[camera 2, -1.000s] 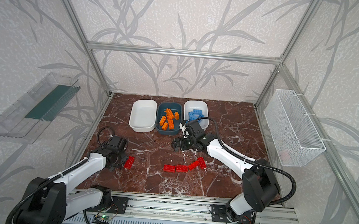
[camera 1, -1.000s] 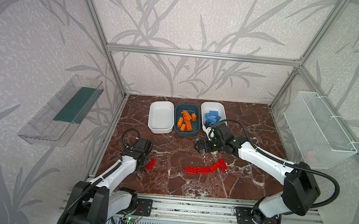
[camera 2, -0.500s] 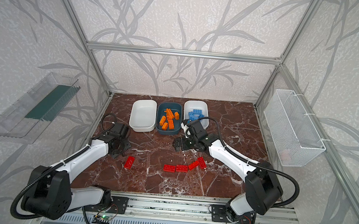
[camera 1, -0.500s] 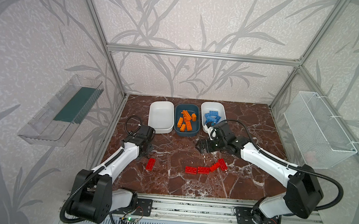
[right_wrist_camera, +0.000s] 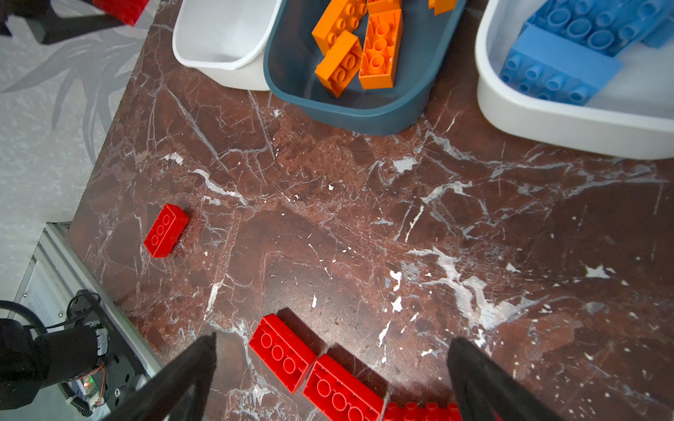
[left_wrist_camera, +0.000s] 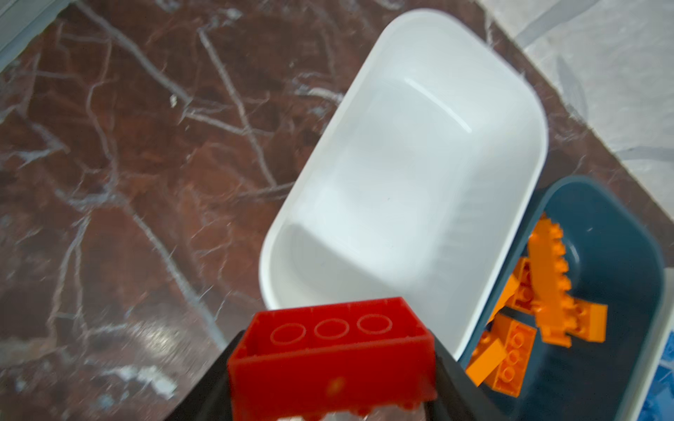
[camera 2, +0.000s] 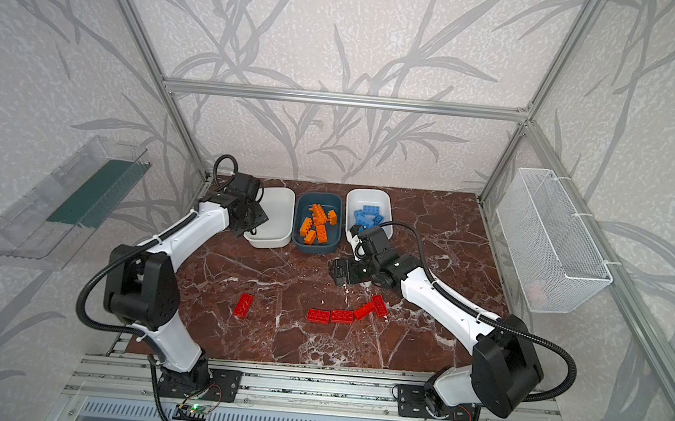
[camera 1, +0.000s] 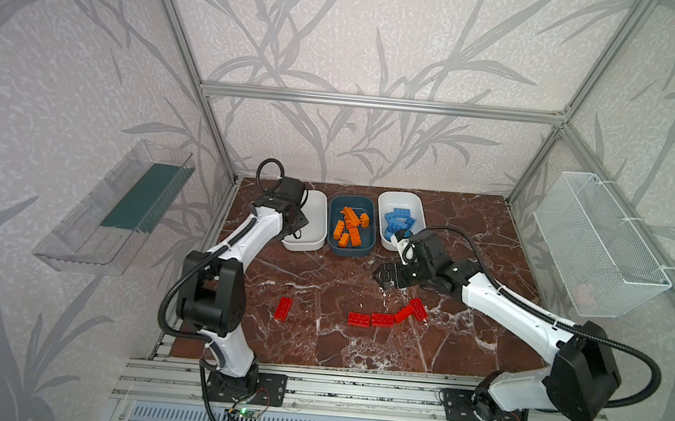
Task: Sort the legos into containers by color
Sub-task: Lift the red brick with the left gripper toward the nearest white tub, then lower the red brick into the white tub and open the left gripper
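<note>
Showing three rings, the red brick (left_wrist_camera: 332,361) looks hollow.

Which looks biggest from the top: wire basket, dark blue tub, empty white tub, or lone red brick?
In a top view:
1. wire basket
2. dark blue tub and empty white tub, about alike
3. lone red brick, smallest

Brown marble tabletop (camera 2: 259,271), white tub (camera 2: 270,244) at the back with left gripper (camera 2: 249,221) over its edge, teal tub (camera 2: 315,250) holding orange bricks (camera 2: 318,226), second white tub (camera 2: 370,192) holding blue bricks (camera 2: 368,216), right gripper (camera 2: 338,272) near four red bricks (camera 2: 342,316) in a bent row, lone red brick (camera 2: 243,306) apart
</note>
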Available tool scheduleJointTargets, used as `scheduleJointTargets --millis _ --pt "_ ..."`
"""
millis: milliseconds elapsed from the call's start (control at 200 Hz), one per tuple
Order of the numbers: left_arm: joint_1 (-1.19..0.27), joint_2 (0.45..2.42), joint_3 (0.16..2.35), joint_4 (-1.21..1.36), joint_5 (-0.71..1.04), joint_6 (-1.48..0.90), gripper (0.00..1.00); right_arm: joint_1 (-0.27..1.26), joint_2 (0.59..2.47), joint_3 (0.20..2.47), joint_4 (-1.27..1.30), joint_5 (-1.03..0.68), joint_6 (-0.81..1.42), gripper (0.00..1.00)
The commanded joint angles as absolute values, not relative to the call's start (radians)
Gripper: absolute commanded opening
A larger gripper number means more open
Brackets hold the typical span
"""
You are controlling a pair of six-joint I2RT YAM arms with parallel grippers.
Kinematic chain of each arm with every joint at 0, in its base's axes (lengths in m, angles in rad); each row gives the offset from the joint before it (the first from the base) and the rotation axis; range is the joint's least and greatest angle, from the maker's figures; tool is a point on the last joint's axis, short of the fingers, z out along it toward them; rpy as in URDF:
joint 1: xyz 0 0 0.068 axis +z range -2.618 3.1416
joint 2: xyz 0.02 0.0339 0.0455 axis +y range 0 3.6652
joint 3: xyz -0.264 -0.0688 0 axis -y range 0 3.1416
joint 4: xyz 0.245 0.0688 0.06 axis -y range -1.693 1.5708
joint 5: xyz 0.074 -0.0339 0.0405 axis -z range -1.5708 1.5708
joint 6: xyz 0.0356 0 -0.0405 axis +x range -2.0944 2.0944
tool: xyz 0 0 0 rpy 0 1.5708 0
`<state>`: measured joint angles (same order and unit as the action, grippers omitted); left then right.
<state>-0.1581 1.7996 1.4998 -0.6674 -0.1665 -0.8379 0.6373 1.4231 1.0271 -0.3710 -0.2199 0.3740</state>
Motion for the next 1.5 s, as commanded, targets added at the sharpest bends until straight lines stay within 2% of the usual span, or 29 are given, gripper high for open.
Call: scheduleJointTargets --millis 0,305,365,425,500,660,785,945,1225,1400,1495 --pt "-0.148 1.947 1.674 -0.751 -0.194 -0.800 0.42 0.621 1.411 1.023 -0.372 -0.241 0.376 0.99" --pt "-0.125 2.387 2.274 -0.969 -0.144 -0.758 0.45 0.573 1.428 1.000 -0.370 -0.271 0.354 0.99" --pt "-0.121 2.439 2.357 -1.000 -0.142 -0.758 0.53 0.562 1.425 0.994 -0.367 -0.285 0.355 0.99" --pt "-0.118 2.477 2.416 -1.022 -0.142 -0.756 0.68 0.552 1.425 0.993 -0.366 -0.291 0.353 0.99" --pt "-0.117 2.501 2.454 -1.030 -0.136 -0.755 0.80 0.541 1.427 0.994 -0.370 -0.295 0.349 0.99" --pt "-0.137 2.438 2.427 -1.023 -0.091 -0.735 0.86 0.532 1.428 0.989 -0.370 -0.301 0.347 0.99" --pt "-0.206 2.237 2.215 -0.951 -0.152 -0.686 0.86 0.531 1.418 0.964 -0.373 -0.329 0.349 0.99" --pt "-0.276 1.930 1.782 -0.807 -0.197 -0.698 0.86 0.543 1.363 0.913 -0.359 -0.361 0.384 0.99" --pt "-0.354 1.459 1.100 -0.695 -0.298 -0.793 0.87 0.655 1.271 0.900 -0.449 -0.304 0.374 0.99" --pt "-0.393 1.255 0.793 -0.672 -0.294 -0.874 0.87 0.716 1.210 0.911 -0.488 -0.254 0.395 0.99" --pt "-0.404 1.189 0.696 -0.667 -0.287 -0.896 0.87 0.757 1.179 0.911 -0.497 -0.225 0.413 0.99"
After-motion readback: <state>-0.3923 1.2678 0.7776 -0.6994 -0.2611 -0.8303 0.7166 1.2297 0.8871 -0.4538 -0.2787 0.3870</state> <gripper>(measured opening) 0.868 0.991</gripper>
